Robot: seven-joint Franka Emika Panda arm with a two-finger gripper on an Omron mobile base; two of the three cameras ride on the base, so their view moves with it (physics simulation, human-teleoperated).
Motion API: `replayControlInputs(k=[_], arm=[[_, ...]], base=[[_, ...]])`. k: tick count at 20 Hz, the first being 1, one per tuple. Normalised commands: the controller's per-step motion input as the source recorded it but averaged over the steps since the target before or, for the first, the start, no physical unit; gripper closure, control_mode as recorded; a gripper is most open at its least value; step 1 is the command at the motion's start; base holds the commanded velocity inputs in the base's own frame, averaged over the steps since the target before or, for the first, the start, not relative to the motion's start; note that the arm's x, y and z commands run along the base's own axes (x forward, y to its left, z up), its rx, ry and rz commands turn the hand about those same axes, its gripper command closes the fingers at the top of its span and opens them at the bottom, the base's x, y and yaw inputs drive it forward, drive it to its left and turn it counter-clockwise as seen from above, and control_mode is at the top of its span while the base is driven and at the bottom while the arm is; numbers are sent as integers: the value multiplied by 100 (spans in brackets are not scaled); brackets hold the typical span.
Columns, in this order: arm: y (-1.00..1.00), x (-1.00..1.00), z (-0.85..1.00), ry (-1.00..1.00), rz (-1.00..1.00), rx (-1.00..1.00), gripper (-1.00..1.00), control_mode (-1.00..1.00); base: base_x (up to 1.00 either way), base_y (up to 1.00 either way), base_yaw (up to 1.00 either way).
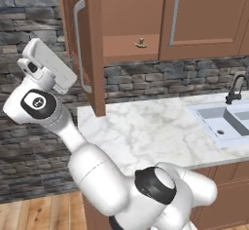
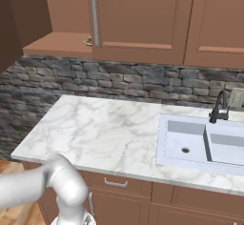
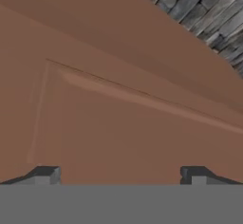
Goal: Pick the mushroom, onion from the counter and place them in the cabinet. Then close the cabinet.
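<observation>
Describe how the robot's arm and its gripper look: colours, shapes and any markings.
The arm is glossy white, built of rounded, tube-like segments. Dark caps sit at its joints; the one near the wrist is a black disc with a small white mark. The hand is a flat white block. In the hand view, the gripper has two small dark grey, square-edged fingertips. No cables are visible.

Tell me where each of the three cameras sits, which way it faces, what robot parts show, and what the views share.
Left base view: behind the arm's left, facing the counter and the cabinet with its open door; white arm links cross the lower frame.
Right base view: behind the arm's right, facing the sink; an arm link sits lower left.
Hand view: on the hand, close against a brown door panel; the open gripper points at it.
Shared: both base views show the mushroom on the cabinet floor, the marble counter and the faucet.
</observation>
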Motion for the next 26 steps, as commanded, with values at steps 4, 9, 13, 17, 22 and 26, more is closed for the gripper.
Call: replayControlInputs(k=[4,9,13,17,22,26], arm=[[-100,10,63,0,-1,0,-100,-100],[-100,33,23,13,1,0,-100,-100],[-100,76,0,29,12,0,-100,-100],[-100,98,0,30,18,0,-100,-100],[-100,100,0,27,19,0,-100,-100],[-100,100,0,28,18,0,-100,-100]], base=[[0,0,0],[0,0,0],[0,0,0],[0,0,0],[0,0,0],[0,0,0]])
